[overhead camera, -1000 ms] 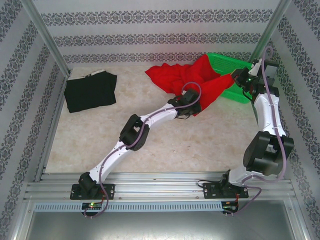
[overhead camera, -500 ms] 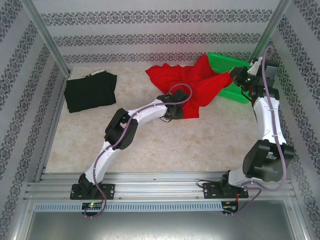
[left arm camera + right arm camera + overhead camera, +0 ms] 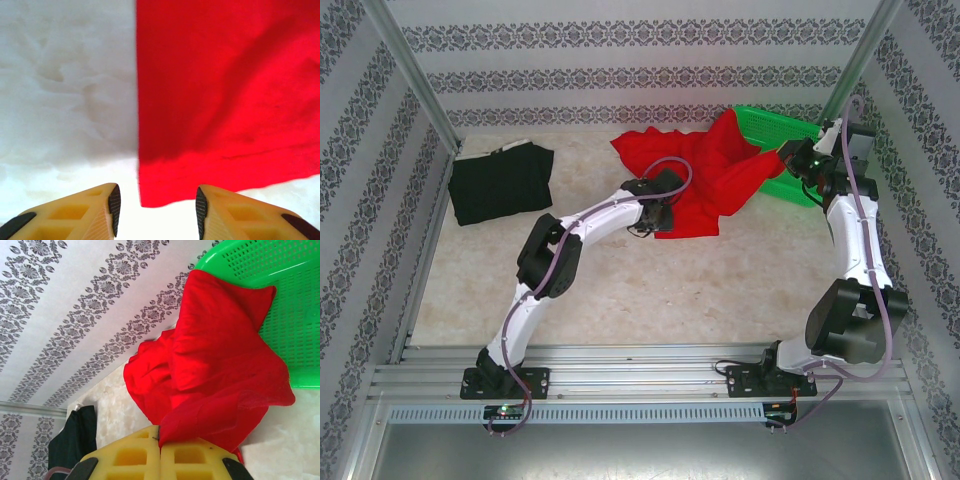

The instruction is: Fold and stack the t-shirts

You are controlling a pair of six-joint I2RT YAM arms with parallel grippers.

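The left hand [image 3: 157,206] has opened, dropping the red shirt [image 3: 225,90] corner onto the counter [image 3: 65,90] (right hand [image 3: 160,440] pinching the other end), so spreading for folding seems begun.

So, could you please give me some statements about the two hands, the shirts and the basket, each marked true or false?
1. The left hand is clamped on the bright red cloth t-shirt. False: its jaws stand open, with the shirt's corner lying unheld between them.
2. The right hand pinches the red t-shirt. True.
3. The green plastic mesh basket stands at the far right corner of the table. True.
4. The plain black cloth t-shirt lies inside that basket. False: it lies on the table, far left, apart from the red one.
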